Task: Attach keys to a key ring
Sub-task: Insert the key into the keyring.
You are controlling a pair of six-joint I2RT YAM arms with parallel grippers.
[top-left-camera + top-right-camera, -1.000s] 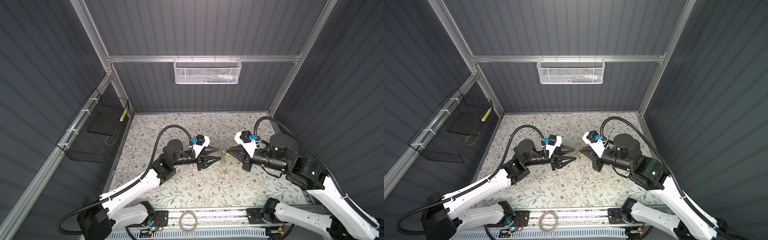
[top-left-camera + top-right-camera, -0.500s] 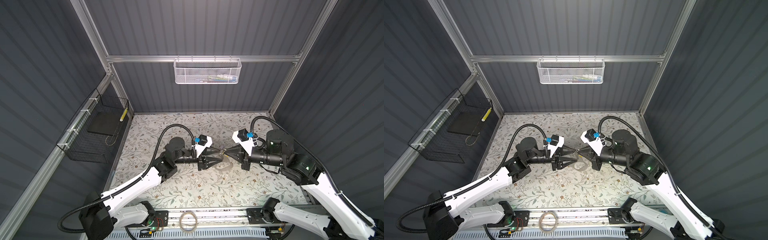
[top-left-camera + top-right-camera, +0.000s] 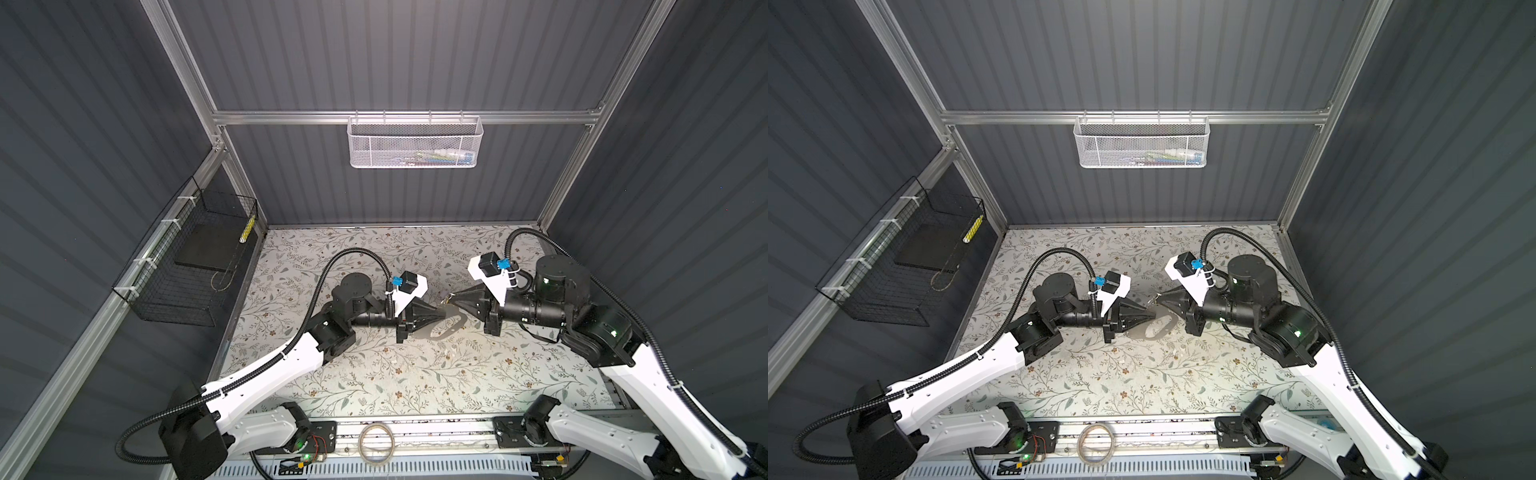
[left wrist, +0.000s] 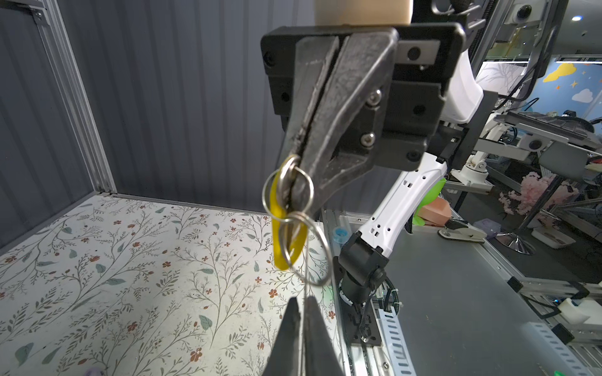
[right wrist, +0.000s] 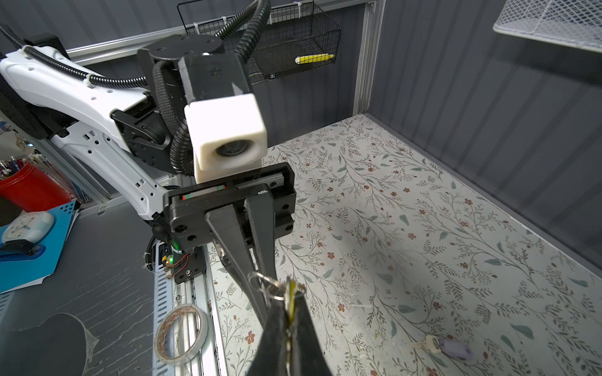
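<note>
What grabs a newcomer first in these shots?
Two black grippers meet nearly tip to tip above the middle of the floral-print mat. The right gripper is shut on a bright yellow plastic-headed key carrying linked silver wire rings, and the left gripper is shut on one of those rings. A pale lilac-headed key lies alone on the mat, apart from both.

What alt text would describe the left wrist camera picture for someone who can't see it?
The right gripper, jaws shut, holds a yellow key and linked silver rings above a floral table. Nearest the camera, the left gripper is shut on a thin metal piece that runs to the rings.
</note>
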